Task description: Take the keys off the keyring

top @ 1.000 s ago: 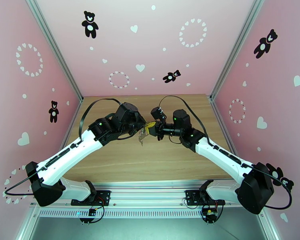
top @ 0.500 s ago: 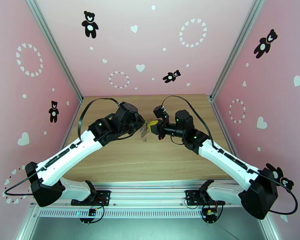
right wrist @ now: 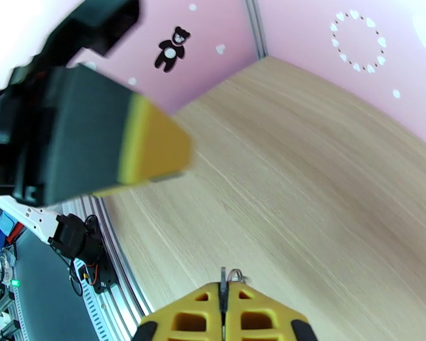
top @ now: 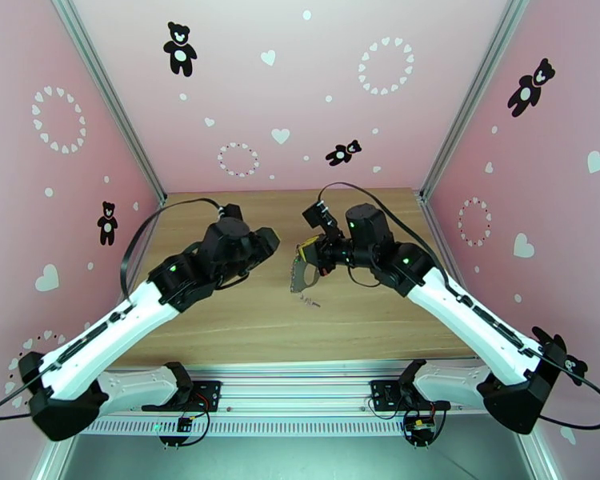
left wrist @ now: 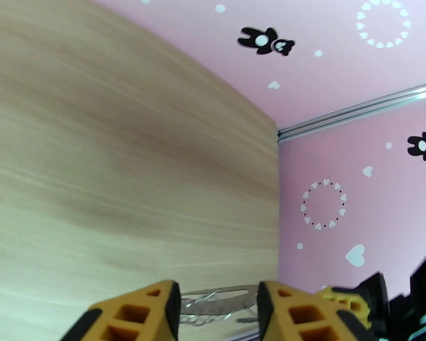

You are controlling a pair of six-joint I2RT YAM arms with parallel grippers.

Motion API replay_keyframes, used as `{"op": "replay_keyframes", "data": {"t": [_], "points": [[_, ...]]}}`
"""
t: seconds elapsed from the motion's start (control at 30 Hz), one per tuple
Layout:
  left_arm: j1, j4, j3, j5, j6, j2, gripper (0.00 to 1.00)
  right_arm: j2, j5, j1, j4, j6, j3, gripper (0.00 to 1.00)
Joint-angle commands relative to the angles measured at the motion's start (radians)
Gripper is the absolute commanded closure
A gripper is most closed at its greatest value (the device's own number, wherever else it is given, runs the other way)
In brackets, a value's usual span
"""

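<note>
My right gripper (top: 307, 256) is shut on the keyring (top: 299, 277), a thin grey metal loop that hangs from it above the middle of the table. In the right wrist view a thin metal edge (right wrist: 223, 282) sticks out between the shut orange fingers (right wrist: 253, 314). A tiny dark piece (top: 310, 302) shows just below the loop; whether it is one of the keys I cannot tell. My left gripper (top: 266, 241) stands open a little to the left, apart from the loop. Through its gap (left wrist: 217, 291) the keyring (left wrist: 218, 299) appears as a silvery arc.
Pink walls with bear and heart stickers close in the wooden table (top: 244, 322) on three sides. An aluminium rail (top: 300, 374) with both arm bases runs along the near edge. Black cables loop above both wrists.
My left gripper has opened, let go and pulled back to the left. The right gripper keeps its hold, and the loop now hangs lower beneath it.
</note>
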Motion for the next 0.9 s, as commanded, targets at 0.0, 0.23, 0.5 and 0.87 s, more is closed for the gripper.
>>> {"op": "replay_keyframes", "data": {"t": [0.0, 0.23, 0.5, 0.87], "points": [[0.007, 0.109, -0.095, -0.081, 0.232, -0.088, 0.58, 0.062, 0.035, 0.005, -0.235, -0.014, 0.107, 1.0], [0.007, 0.391, -0.369, -0.018, 0.582, -0.226, 0.53, 0.185, 0.121, 0.036, -0.472, 0.018, 0.28, 1.0], [0.003, 0.722, -0.623, 0.187, 0.818, -0.297, 0.47, 0.302, 0.178, 0.066, -0.677, 0.006, 0.443, 1.0], [-0.06, 1.071, -0.767, 0.265, 0.922, -0.21, 0.31, 0.345, 0.129, 0.071, -0.777, 0.071, 0.545, 1.0]]}}
